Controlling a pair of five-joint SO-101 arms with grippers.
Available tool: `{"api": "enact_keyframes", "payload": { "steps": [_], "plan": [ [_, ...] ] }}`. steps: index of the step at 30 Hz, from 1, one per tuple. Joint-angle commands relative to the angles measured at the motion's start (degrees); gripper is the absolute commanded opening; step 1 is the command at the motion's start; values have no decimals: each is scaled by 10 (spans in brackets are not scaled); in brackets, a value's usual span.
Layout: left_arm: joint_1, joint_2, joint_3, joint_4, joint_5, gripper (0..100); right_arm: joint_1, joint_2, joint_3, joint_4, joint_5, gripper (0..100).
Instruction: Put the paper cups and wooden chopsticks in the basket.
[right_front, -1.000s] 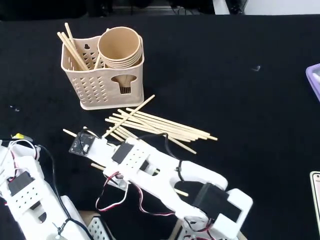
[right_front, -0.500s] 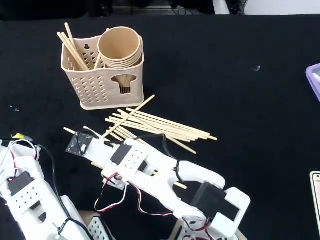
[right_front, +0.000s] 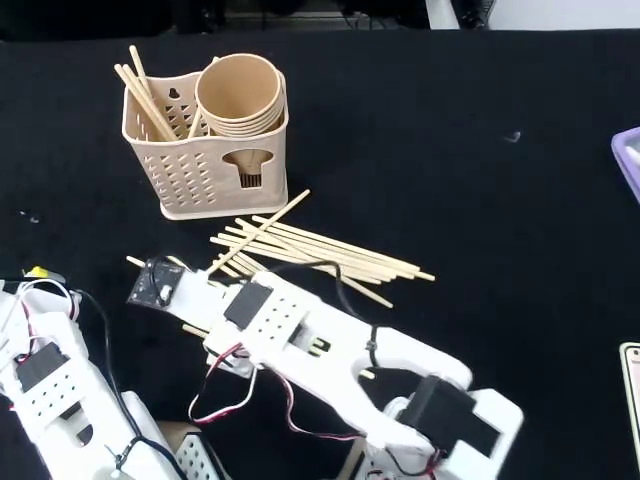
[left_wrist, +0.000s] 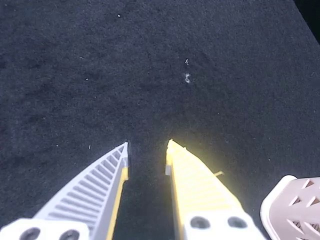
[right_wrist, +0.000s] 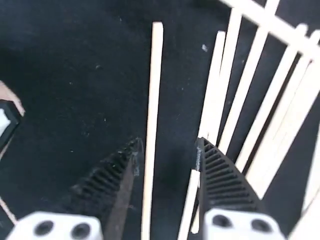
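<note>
Chopstick (right_wrist: 155, 75) seemingly between right fingers (right_wrist: 112, 182)

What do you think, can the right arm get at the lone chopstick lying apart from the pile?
Probably yes. The right gripper sits with its fingers open on either side of that chopstick, and nothing lies over it. A second stick sits close against one finger and might get caught too.
</note>
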Motion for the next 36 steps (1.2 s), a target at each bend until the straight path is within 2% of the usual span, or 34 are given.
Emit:
{"api": "enact_keyframes", "payload": {
  "steps": [1,6,12,15,18,19,27,30,33,36],
  "plan": [
    [-2,-9,-23,-11,2,134,46,-28,15,-55,33,166],
    [-1,-9,-23,-12,2,134,74,29,16,-105,51,166],
    [-1,-9,-23,-12,2,134,29,73,7,-86,47,165],
    [-1,-9,-23,-12,2,134,13,60,7,-62,47,102],
    [-1,-9,-23,-12,2,134,22,36,8,-44,47,12],
    [-1,-9,-23,-12,2,134,31,28,8,-39,47,10],
    [-1,-9,-23,-12,2,134,84,-44,11,11,52,18],
    [-1,-9,-23,-12,2,134,78,-49,29,6,47,21],
    [-1,-9,-24,-12,2,134,44,-48,41,-13,29,33],
    [-1,-9,-23,-12,2,134,17,-47,45,-31,-16,128]
  ]
}}
